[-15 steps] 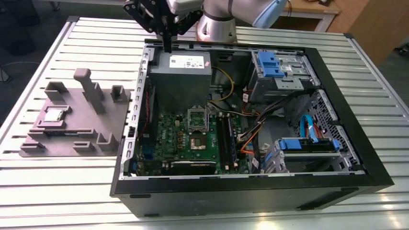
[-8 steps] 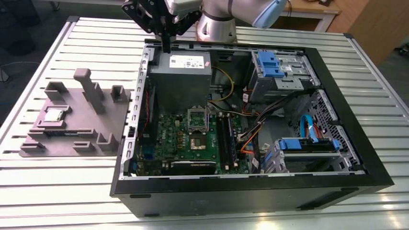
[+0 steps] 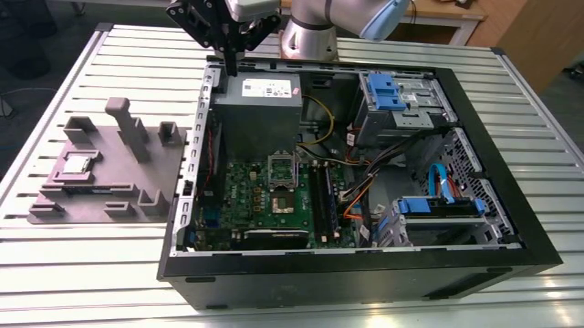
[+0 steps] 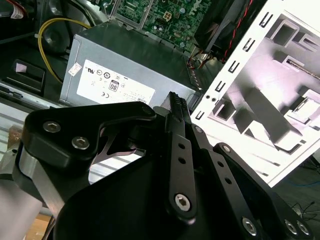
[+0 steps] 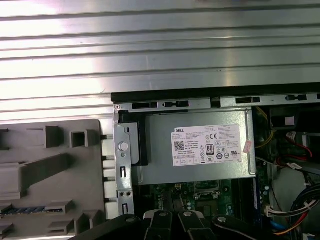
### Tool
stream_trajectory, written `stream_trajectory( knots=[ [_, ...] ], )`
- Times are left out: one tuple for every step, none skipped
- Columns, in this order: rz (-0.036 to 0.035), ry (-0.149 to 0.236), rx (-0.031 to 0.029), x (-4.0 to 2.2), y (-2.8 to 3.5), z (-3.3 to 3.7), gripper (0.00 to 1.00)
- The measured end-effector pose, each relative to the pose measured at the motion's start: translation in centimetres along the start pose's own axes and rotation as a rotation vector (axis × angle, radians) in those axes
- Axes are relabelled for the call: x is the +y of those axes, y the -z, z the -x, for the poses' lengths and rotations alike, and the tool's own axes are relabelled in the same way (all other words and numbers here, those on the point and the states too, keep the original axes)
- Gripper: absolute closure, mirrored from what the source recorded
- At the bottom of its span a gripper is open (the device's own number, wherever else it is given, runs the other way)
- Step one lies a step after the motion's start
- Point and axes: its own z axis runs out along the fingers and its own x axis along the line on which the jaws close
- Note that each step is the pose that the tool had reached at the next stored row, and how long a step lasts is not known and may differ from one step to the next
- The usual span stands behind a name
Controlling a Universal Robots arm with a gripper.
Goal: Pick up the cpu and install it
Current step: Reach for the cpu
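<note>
The cpu [image 3: 78,164], a small silver square, lies in a recess of the grey fixture tray [image 3: 109,191] on the exterior view's left, outside the open computer case [image 3: 365,260]. My gripper [image 3: 231,70] hangs over the case's far left corner, above the edge of the grey power supply [image 3: 258,109] and well away from the cpu. Its black fingers [image 4: 175,102] are pressed together, shut with nothing between them. The motherboard's open cpu socket [image 3: 281,195] sits in the middle of the green board.
Inside the case are a grey power supply with a white label [image 5: 207,146], drive bays with blue clips [image 3: 392,92], loose cables [image 3: 365,191] and a memory stick [image 3: 321,198]. Upright posts [image 3: 123,123] rise from the fixture tray. Everything rests on a slatted metal table [image 3: 91,273].
</note>
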Motion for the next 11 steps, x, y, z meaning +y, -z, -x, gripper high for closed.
stream_trajectory(
  knots=[
    [0.0001,0.0,0.0,0.0,-0.02,-0.02,0.9],
    [0.0001,0.0,0.0,0.0,-0.03,-0.07,0.9],
    [0.0001,0.0,0.0,0.0,-0.02,-0.09,0.9],
    [0.0001,0.0,0.0,-0.01,-0.02,-0.11,0.9],
    [0.0001,0.0,-0.0001,-0.01,-0.03,-0.13,0.9],
    [0.0001,0.0,-0.0001,-0.01,-0.02,-0.16,0.9],
    [0.0001,0.0,-0.0001,-0.02,-0.02,-0.22,0.9],
    [0.0,0.0,0.0,-0.03,-0.02,-0.29,0.9],
    [-0.0001,0.0,0.0001,-0.03,-0.01,-0.38,0.9],
    [0.0001,0.0,-0.0001,-0.04,-0.02,-0.47,0.9],
    [0.0001,0.0,0.0,-0.04,-0.01,-0.56,0.9]
  ],
)
